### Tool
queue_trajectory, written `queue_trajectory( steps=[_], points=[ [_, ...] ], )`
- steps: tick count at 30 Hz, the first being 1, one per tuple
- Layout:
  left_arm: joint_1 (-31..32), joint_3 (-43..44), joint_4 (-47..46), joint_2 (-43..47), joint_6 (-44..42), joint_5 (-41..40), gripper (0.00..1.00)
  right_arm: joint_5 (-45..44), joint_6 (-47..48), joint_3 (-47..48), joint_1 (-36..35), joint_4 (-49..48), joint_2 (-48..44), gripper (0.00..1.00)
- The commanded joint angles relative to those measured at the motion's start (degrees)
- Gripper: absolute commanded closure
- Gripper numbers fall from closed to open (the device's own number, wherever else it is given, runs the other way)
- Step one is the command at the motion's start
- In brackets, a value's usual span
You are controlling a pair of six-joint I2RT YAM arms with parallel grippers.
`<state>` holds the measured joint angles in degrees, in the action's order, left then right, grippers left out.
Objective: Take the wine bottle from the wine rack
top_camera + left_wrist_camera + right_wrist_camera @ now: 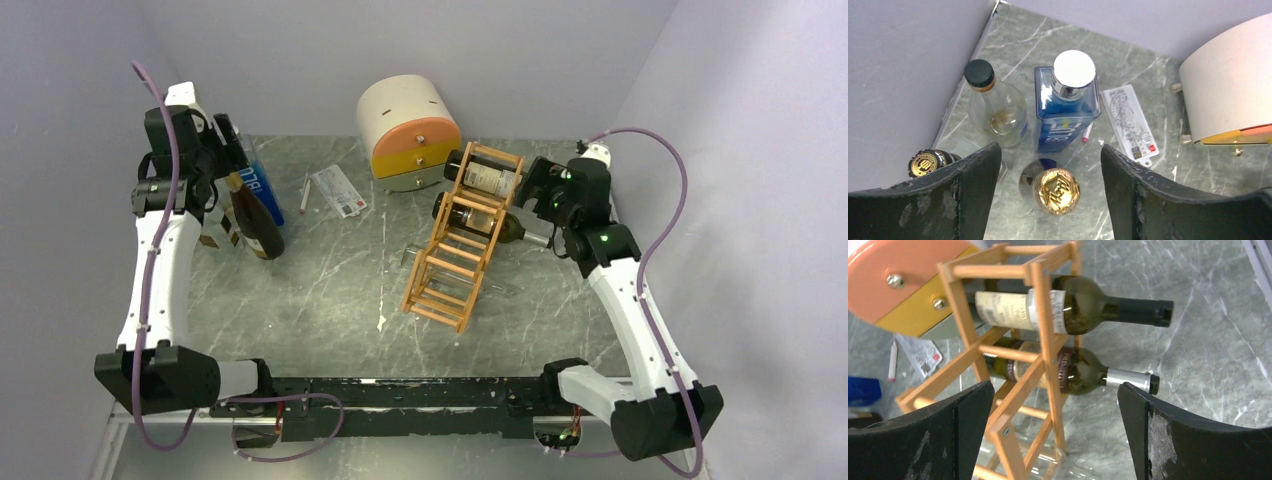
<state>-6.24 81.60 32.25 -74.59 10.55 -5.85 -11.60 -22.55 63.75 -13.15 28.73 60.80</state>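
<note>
The wooden wine rack (462, 240) stands tilted in mid-table and also shows in the right wrist view (1045, 335). Its top tier holds a dark green wine bottle with a black neck (1108, 305). The tier below holds a second wine bottle with a silver capsule (1098, 377). A clear glass bottle (1068, 467) lies lower in the rack. My right gripper (533, 187) is open and empty beside the rack's upper end, just right of the bottle necks (1055, 386). My left gripper (1049, 147) is open and empty at the far left, above a standing dark bottle with a gold cap (1055, 191).
A round cream-and-orange drawer box (408, 133) stands behind the rack. At far left stand a blue square bottle (1067, 107), a clear bottle with a black cap (998, 105) and another gold-capped bottle (925, 164). A card (338, 190) and a pen (305, 195) lie on the table.
</note>
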Motion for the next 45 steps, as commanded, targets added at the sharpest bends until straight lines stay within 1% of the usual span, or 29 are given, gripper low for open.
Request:
queue_trajectory(
  steps=[1, 4, 6, 7, 9, 10, 12, 14, 15, 16, 18, 19, 21, 23, 27, 31, 35, 39, 45],
  points=[
    [-0.44, 1.15, -1.91, 2.94, 1.06, 2.76, 0.21, 11.28, -6.93, 2.09, 8.74, 0.32, 1.73, 0.00],
    [-0.43, 6.93, 4.52, 3.33, 2.46, 6.36, 0.16, 15.48, -10.05, 1.48, 14.42, -1.31, 2.19, 0.00],
    [-0.44, 8.61, 6.37, 5.20, 3.16, 11.19, 0.15, 16.97, -13.20, 0.89, 17.77, -2.58, 2.27, 0.00],
    [-0.44, 8.28, 6.05, 6.60, 3.57, 14.07, 0.13, 17.56, -15.34, 0.24, 19.27, -3.19, 2.44, 0.00],
    [-0.39, 6.84, 4.89, 9.10, 5.00, 18.83, 0.12, 17.83, -20.59, -0.60, 21.74, -4.11, 3.34, 0.00],
    [-0.37, 5.97, 3.91, 10.02, 5.59, 21.35, 0.13, 17.21, -23.72, -0.48, 22.22, -3.79, 4.12, 0.00],
    [-0.16, 4.05, 1.19, 11.15, 6.23, 30.08, 0.13, 15.83, -28.91, 0.05, 22.62, -3.01, 6.07, 0.00],
    [2.07, 1.73, -2.24, 11.63, 7.34, 34.74, 0.11, 15.72, -33.17, 0.13, 22.64, -3.80, 7.94, 0.00],
    [4.88, 0.81, -3.65, 11.57, 7.46, 34.64, 0.11, 15.56, -35.63, -0.20, 22.66, -4.51, 8.64, 0.00],
    [8.42, 0.53, -4.28, 11.20, 7.10, 32.66, 0.11, 15.74, -37.67, -0.75, 22.60, -5.75, 9.24, 0.00],
    [17.78, 1.12, -4.10, 9.73, 5.62, 27.11, 0.10, 15.74, -41.39, -1.67, 22.64, -8.50, 10.47, 0.01],
    [21.36, 1.14, -4.62, 8.86, 5.24, 25.76, 0.11, 15.39, -42.93, -1.98, 22.60, -9.66, 10.89, 0.00],
    [26.01, 1.25, -6.06, 7.19, 5.21, 24.55, 0.11, 14.72, -45.65, -2.61, 22.40, -11.89, 11.86, 0.00],
    [28.64, 0.73, -7.85, 5.90, 4.74, 24.59, 0.11, 12.71, -48.09, -2.79, 21.94, -12.72, 12.65, 0.00],
    [32.65, -1.03, -10.36, 3.67, 0.81, 23.74, 0.11, 8.67, -54.86, -5.00, 20.74, -14.09, 13.95, 0.00],
    [35.43, -7.74, -14.92, 4.82, -2.87, 20.40, 0.12, 7.68, -59.69, -5.99, 19.33, -17.31, 17.61, 0.00],
    [35.56, -14.97, -20.78, 8.73, -3.51, 17.45, 0.12, 7.58, -60.86, -4.78, 17.44, -18.89, 22.71, 0.01],
    [35.59, -18.17, -21.81, 10.90, -3.34, 15.84, 0.13, 5.02, -64.03, -3.40, 14.99, -18.43, 26.60, 0.01],
    [35.60, -20.42, -23.06, 13.14, -2.81, 13.02, 0.15, 1.70, -69.88, -4.74, 12.27, -21.69, 28.57, 0.15]
  ],
)
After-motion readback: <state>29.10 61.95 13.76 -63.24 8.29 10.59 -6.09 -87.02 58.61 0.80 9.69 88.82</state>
